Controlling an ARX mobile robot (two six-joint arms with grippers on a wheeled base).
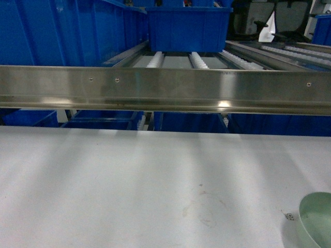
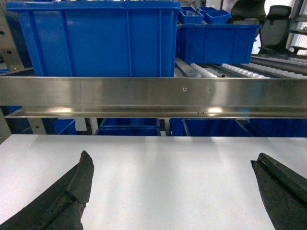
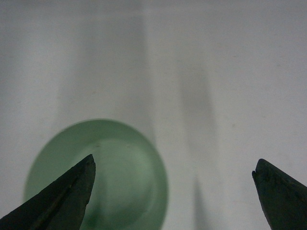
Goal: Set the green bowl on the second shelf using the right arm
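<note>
Presently, the green bowl is seen at roughly 5 o'clock in the head view, resting on the white tabletop and cut off by the frame's corner; a small label lies on the table just beside its left rim. The second shelf is marked by a wide brushed-steel front beam running across the full width at 12 o'clock, with white roller tracks behind it; a blue bin is set on those tracks near the centre, and a larger blue bin is noted at 10 o'clock. Open track is visible to the right of the centre bin, at about 1 o'clock; more blue bins are seen below the beam.

In the right wrist view the right gripper is held above the table with its jaws spread wide and holding nothing; the bowl lies under the left fingertip, toward 7 o'clock. The left gripper is likewise observed with jaws wide apart and empty over bare tabletop, facing the beam; faint stains are recorded on the table surface.
</note>
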